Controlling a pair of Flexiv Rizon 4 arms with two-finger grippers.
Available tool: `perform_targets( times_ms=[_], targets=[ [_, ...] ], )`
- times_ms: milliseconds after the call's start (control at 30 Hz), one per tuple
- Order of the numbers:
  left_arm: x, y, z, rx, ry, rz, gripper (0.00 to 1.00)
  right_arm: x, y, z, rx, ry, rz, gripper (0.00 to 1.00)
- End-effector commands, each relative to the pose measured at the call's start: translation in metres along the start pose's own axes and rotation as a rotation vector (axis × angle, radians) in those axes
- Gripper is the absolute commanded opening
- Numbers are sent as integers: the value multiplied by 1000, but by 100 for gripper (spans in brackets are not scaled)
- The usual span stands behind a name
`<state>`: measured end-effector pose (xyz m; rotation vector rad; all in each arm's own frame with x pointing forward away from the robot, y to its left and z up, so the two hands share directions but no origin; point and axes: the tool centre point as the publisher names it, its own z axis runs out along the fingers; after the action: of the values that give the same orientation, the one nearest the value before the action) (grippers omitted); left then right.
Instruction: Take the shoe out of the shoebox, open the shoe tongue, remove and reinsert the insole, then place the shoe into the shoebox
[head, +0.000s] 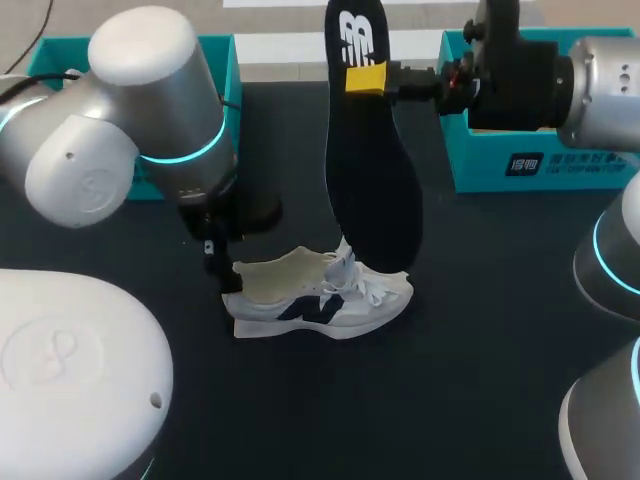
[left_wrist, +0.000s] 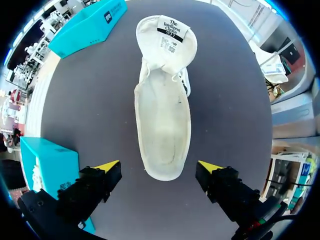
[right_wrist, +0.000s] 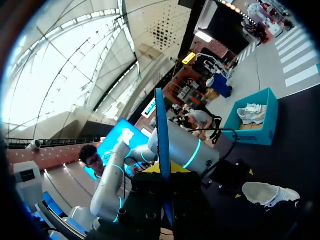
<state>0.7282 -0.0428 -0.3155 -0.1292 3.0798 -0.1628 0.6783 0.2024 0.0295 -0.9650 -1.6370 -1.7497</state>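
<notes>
A white shoe (head: 320, 298) with a dark side logo lies on the black table. In the left wrist view the shoe (left_wrist: 162, 125) shows its bare inside, with the tongue (left_wrist: 169, 37) folded forward over the toe. My left gripper (left_wrist: 159, 167) hovers open just above the heel, one yellow tip on each side (head: 215, 250). My right gripper (head: 367, 78) is shut on the heel end of the black insole (head: 372, 190), which hangs upright with its toe end just above the shoe's laces. The right wrist view shows the insole (right_wrist: 161, 135) edge-on between that gripper's (right_wrist: 164, 171) yellow tips.
A teal shoebox (head: 540, 160) stands at the back right. A second teal box (head: 222, 70) stands at the back left behind my left arm; it (right_wrist: 255, 125) holds another white shoe (right_wrist: 251, 111). Black table surrounds the shoe.
</notes>
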Motion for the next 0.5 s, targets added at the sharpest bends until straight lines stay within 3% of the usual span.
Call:
perform_targets(
  times_ms=[33, 233, 500],
  targets=[
    [-2, -4, 3, -14, 10, -3, 100, 0, 1, 4, 0, -3, 1, 0],
    [-3, -16, 1, -23, 17, -20, 100, 0, 1, 4, 0, -3, 1, 0],
    [-22, -52, 0, 9, -23, -14, 100, 0, 1, 4, 0, -3, 1, 0]
  ],
)
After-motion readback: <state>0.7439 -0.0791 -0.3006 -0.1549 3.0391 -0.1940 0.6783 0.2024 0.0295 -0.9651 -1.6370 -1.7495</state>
